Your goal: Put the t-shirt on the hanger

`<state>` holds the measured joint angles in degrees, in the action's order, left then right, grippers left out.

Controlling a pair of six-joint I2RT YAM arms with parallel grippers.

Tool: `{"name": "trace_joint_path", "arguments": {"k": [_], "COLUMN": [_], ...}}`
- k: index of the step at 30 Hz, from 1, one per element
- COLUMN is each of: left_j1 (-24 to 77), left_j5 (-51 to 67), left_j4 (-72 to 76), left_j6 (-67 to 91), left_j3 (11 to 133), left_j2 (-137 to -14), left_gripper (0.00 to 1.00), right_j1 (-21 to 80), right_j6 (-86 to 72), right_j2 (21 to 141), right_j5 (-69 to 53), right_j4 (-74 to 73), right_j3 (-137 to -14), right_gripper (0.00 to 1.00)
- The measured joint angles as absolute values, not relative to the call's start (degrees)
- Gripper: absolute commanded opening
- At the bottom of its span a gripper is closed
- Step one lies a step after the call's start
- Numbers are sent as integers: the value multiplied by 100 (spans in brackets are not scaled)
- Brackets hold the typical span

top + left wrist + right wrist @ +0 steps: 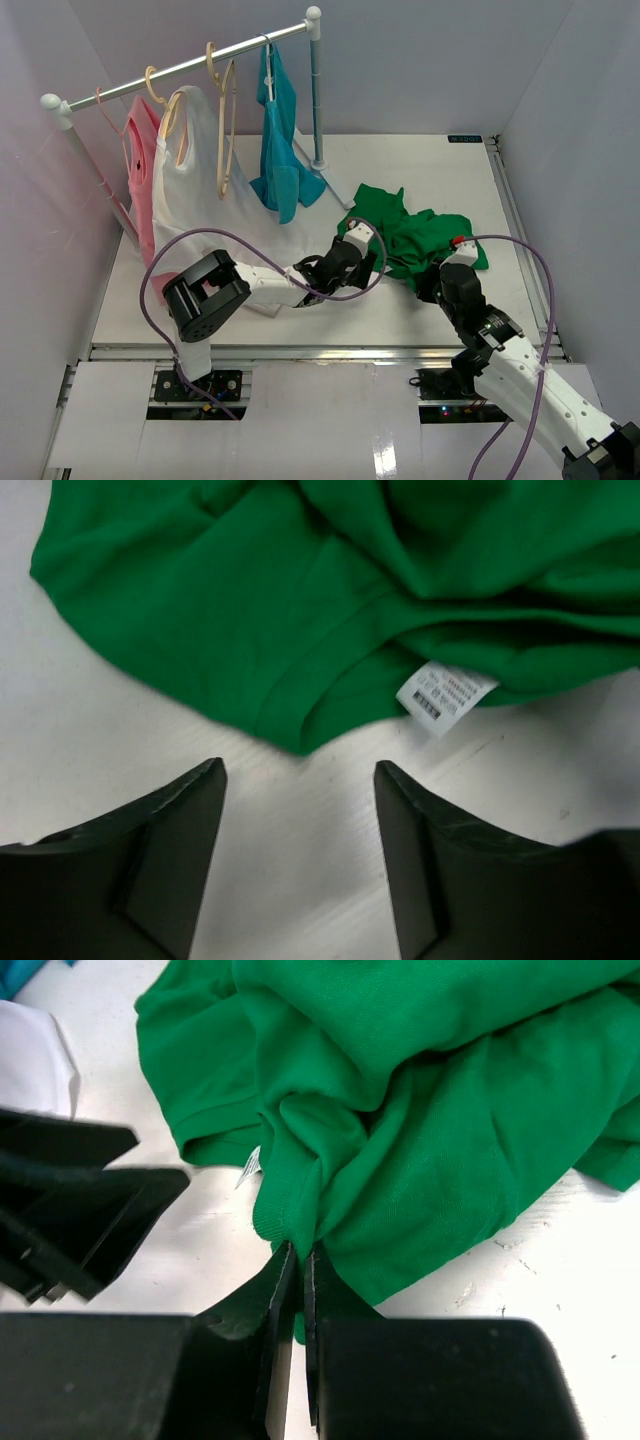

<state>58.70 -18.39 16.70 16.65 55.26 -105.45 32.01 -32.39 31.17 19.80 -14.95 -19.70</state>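
Right wrist: t-shirt [420, 1110] in right gripper [300, 1256]

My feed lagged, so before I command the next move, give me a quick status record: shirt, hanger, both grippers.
t-shirt: crumpled on the table, on no hanger
hanger: bare, hooked on the rail
left gripper: open, over bare table just short of the t-shirt's edge, near its label
right gripper: shut on a fold of the t-shirt
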Motion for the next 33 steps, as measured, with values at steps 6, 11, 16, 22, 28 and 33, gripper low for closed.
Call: {"name": "trace_joint_path", "arguments": {"k": [6, 11, 16, 22, 28, 33], "left_j1": [5870, 5870, 5870, 5870, 5870, 5870], "left_j5": [-2102, -2242, -2307, -2455, -2659, -2780], "left_j4": [1579, 1411, 1357, 1356, 1415, 1410], "left_j6": [1360, 1179, 1053, 898, 791, 744], "left_j3": [6262, 6317, 6298, 6339, 6414, 6420], "left_j2": [-11025, -11281, -11323, -11413, -11528, -11533], "left_gripper": [63, 64, 67, 58, 6, 0], "right_j1": [3201, 3201, 3201, 3201, 3201, 3201], "right_j6": [-3250, -3249, -3243, -3240, -3242, -3254], "right_j2": [2904, 2786, 2770, 2705, 2704, 2856], "right_j5": [1958, 1959, 1967, 2022, 2025, 2029], "right_j4": [-1493, -1496, -1513, -1610, -1625, -1608], "right_j3": [-1970, -1970, -1970, -1970, -1970, -1970], "right_gripper": [8, 8, 8, 8, 10, 21]}}
